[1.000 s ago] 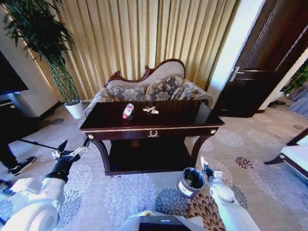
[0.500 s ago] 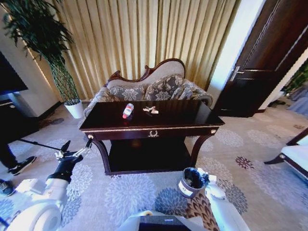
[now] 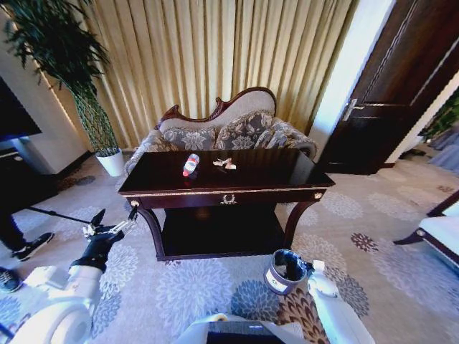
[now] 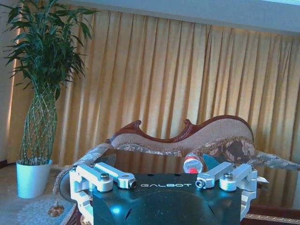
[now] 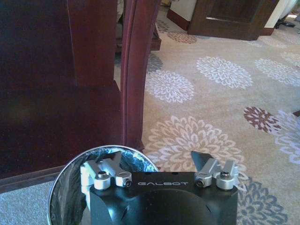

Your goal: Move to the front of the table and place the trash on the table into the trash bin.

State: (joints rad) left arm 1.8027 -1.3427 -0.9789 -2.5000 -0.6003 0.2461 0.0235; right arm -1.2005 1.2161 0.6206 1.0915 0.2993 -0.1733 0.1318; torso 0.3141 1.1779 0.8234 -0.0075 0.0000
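the trash [image 3: 191,164] still to pick was on the table [image 3: 272,175] near the centre of the head view, a bottle with scraps [image 3: 224,164] just beside it; one piece was already picked and being let go at the bin, so only these remained. the left gripper [image 3: 107,227] hung at lower left, fingers spread, well apart from it. the right gripper [image 5: 157,164], fingers apart, straddled the rim of the trash bin [image 3: 285,271] at lower centre, one finger inside.

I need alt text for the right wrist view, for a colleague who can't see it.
The right gripper, open, straddles the near rim of the trash bin on flowered carpet. Behind the bin rises the table, dark leg and lower shelf.
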